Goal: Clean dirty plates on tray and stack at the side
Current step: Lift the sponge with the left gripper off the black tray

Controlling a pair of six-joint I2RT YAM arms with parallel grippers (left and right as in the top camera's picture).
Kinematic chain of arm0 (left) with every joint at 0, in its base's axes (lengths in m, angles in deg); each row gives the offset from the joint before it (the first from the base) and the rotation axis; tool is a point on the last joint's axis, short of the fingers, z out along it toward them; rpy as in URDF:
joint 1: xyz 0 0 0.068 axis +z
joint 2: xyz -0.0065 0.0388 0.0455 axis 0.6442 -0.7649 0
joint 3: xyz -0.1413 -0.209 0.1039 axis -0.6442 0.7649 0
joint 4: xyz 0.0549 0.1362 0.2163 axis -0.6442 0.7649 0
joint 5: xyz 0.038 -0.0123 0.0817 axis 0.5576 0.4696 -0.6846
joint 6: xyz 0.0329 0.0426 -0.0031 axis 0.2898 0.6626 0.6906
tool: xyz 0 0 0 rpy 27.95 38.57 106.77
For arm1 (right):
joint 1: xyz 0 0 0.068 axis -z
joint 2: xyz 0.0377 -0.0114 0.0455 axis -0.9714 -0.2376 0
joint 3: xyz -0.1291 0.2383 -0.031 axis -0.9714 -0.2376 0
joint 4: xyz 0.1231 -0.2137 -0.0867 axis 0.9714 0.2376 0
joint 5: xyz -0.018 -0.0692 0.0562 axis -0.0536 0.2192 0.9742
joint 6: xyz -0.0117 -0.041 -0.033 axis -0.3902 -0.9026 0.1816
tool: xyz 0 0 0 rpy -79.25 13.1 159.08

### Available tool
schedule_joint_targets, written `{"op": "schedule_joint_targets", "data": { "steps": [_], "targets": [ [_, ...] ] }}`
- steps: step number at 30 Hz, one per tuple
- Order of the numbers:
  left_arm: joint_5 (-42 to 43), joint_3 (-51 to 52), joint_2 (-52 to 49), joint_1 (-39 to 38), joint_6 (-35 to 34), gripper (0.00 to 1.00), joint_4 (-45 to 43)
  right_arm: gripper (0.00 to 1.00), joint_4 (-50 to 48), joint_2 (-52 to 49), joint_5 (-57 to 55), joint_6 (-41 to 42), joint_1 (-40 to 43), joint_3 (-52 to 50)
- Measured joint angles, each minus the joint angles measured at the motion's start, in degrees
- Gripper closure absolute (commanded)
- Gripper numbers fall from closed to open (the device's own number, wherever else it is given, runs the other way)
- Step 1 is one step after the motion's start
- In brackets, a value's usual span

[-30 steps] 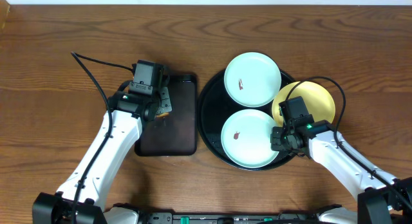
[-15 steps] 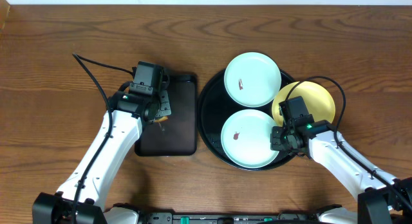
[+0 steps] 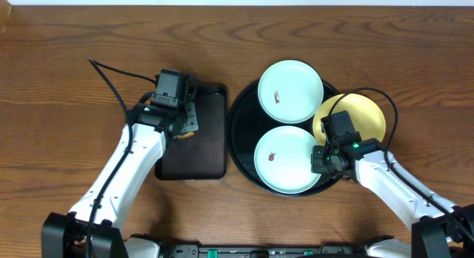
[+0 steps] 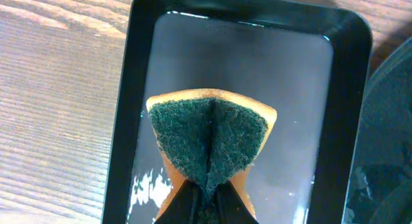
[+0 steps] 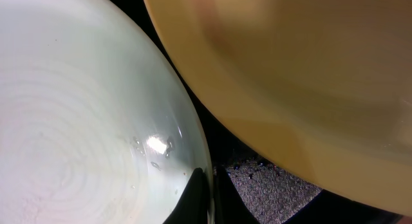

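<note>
All three plates sit face up on the big round black raised-rim tray (image 3: 238, 132), right of centre on the brown wooden bench (image 3: 74, 35). The far pale mint-blue plate (image 3: 289, 84) and the near pale mint-blue plate (image 3: 281, 173) almost touch. Each has a small brown smear left of its middle. The pale yellow plate (image 3: 366, 117) is on the right and pokes out past the tray's right rim. The right arm's black cable (image 3: 379, 95) arcs over it.

The right gripper (image 5: 205, 193) is pinched shut right at the near mint plate's right edge, in the tight dark gap beside the yellow one. I can't tell if the rim is actually between the fingers.

The smaller rectangular black tray (image 3: 211, 150) lies just left of the round one, long axis near to far, with only a thin strip of wood between them. Its floor looks wet. The left gripper (image 4: 205, 201) is over its left part, clamped on an orange sponge (image 4: 209, 137) with a dark green scouring face. The sponge is folded down the middle, with the crease running along the tray's long axis.

Bare wood runs along the far side, the far left and right of the round tray.
</note>
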Motion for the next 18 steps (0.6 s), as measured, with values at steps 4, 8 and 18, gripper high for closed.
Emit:
{"op": "schedule_joint_targets", "data": {
  "steps": [4, 8, 18],
  "targets": [
    [0.0, 0.0, -0.1, 0.0, 1.0, 0.93, -0.1, 0.99, 0.0, 0.0, 0.0, 0.0, 0.0, 0.0],
    [-0.6, 0.0, -0.1, 0.0, 1.2, 0.93, -0.3, 0.99, 0.0, 0.0, 0.0, 0.0, 0.0, 0.0],
    [-1.8, -0.8, -0.1, 0.0, 2.5, 0.93, 0.9, 0.99, -0.1, 0.0, 0.0, 0.0, 0.0, 0.0]
  ]
}}
